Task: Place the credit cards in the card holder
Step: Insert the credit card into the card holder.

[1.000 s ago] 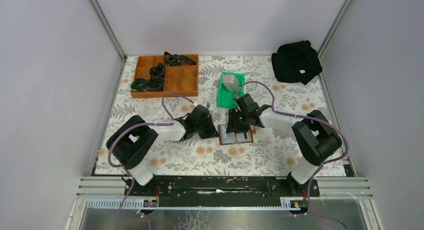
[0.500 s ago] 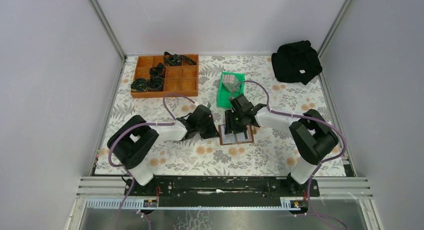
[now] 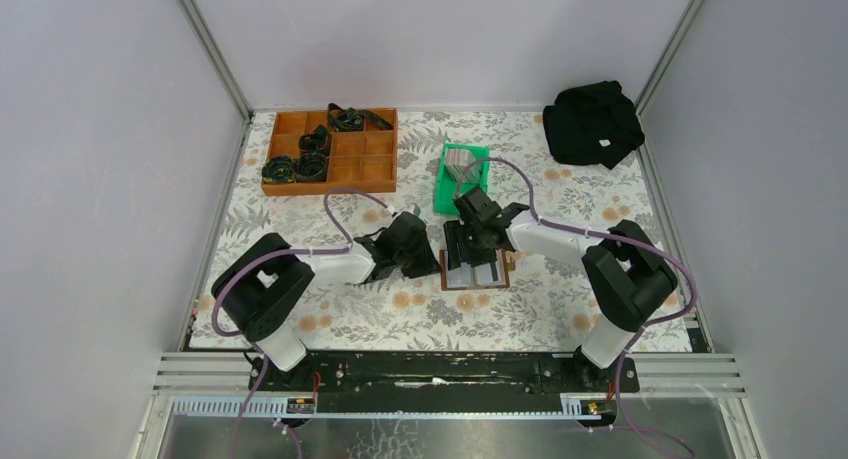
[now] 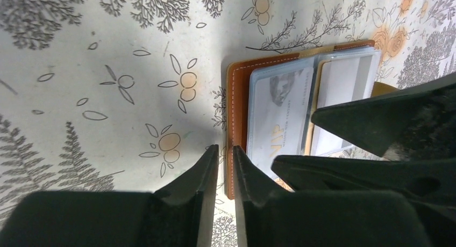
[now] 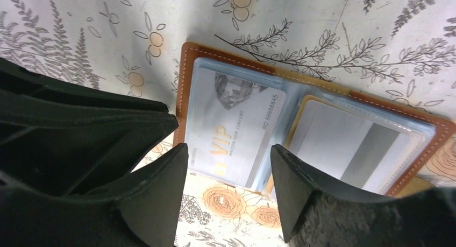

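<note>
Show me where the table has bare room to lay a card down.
Free: the near strip between the card holder and arm bases; the stretch between the green bin and black cloth; the left side nearer than the tray. Crowded: at the card holder, where the left end effector and right end effector meet.

The small brown leather folding card holder (image 3: pixel 476 277) lies open mid-table on the flower-printed tablecloth (image 3: pixel 540 314); a pale plastic card (image 5: pixel 236 131) sits in its left sleeve, a second card (image 5: pixel 349 142) in its right; just behind stands the small green plastic bin (image 3: pixel 447 197), holding the stack of grey credit cards (image 3: pixel 459 163); the brown wooden compartment tray (image 3: pixel 330 190) lies back left, the black cloth bundle (image 3: pixel 592 122) back right.
</note>
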Action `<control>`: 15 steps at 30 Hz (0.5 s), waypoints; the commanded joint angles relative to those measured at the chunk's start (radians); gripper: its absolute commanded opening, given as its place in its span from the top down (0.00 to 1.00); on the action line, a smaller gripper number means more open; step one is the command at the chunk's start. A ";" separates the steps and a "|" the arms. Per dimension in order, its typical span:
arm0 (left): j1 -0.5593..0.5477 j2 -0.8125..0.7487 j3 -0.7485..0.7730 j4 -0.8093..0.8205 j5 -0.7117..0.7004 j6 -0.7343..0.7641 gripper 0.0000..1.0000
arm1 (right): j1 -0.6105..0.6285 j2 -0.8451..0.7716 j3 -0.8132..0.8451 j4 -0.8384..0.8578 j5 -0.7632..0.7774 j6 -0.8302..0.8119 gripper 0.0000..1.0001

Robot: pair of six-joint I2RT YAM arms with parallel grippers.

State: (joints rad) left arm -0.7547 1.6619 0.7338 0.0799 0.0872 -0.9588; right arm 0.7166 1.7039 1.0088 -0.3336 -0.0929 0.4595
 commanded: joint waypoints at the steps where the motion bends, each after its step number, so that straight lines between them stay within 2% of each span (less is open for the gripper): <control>1: -0.006 -0.059 0.002 -0.049 -0.090 -0.025 0.72 | 0.012 -0.084 0.079 -0.068 0.055 -0.035 0.34; 6: -0.007 -0.099 0.003 -0.076 -0.128 -0.034 0.58 | 0.011 -0.139 0.102 -0.113 0.098 -0.038 0.34; 10: -0.006 -0.122 -0.015 -0.081 -0.134 -0.042 0.53 | 0.010 -0.209 0.077 -0.153 0.158 -0.020 0.32; 15: -0.008 -0.137 -0.060 -0.067 -0.119 -0.052 0.51 | 0.008 -0.308 -0.030 -0.163 0.211 0.022 0.29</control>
State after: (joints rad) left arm -0.7586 1.5475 0.7143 0.0212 -0.0101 -0.9970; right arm 0.7200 1.4826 1.0412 -0.4515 0.0414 0.4469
